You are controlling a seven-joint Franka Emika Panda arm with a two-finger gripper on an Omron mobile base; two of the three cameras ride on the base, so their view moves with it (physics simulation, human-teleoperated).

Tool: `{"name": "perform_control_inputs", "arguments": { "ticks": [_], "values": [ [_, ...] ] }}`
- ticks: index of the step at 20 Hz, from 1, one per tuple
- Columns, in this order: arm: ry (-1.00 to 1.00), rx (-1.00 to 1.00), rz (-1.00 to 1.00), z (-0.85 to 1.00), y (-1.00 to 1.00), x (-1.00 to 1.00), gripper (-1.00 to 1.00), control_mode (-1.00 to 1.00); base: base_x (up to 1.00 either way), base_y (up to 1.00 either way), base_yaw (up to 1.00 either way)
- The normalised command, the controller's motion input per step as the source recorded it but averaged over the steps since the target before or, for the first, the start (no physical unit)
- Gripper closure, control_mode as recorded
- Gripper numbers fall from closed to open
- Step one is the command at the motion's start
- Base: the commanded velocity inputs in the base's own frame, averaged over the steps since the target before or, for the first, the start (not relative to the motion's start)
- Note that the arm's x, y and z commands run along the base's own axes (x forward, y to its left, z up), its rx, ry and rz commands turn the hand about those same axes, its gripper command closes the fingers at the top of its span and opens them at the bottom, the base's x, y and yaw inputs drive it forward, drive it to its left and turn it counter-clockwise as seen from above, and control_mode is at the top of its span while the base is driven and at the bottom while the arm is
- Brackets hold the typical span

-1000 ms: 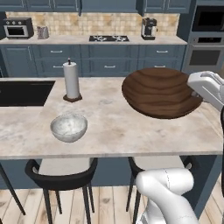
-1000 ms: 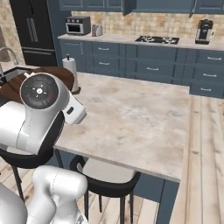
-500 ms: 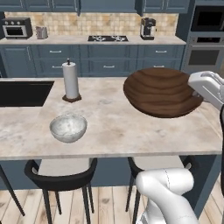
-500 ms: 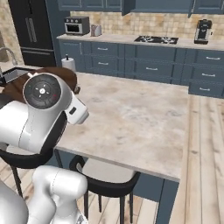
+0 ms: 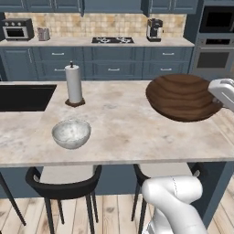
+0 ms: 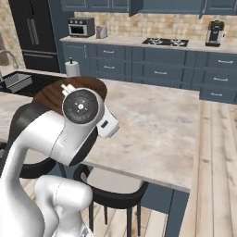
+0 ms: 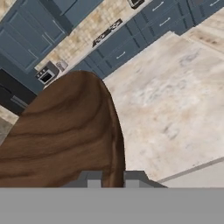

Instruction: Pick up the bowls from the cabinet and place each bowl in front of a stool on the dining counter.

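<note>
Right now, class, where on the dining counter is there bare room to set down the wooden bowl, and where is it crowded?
Bare: the dining counter between the marbled bowl and the wooden bowl, above the right stool. Crowded: the left end, with the paper towel roll and black sink.

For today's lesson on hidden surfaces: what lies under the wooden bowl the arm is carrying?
Under the wooden bowl, held in the shut gripper, lies the beige dining counter, with a black stool below its near edge. The counter patch directly beneath the bowl is covered.
</note>
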Motion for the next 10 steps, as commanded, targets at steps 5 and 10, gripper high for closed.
{"name": "perform_control_inputs", "arguments": {
  "ticks": [5, 10],
  "values": [
    [-0.02, 0.0, -0.05, -0.34, -0.45, 0.08, 1.0, -1.0, 0.0, 0.0, 0.0],
    [0.0, 0.0, -0.03, -0.42, -0.25, 0.03, 1.0, -1.0, 0.0, 0.0, 0.0]
  ]
}}
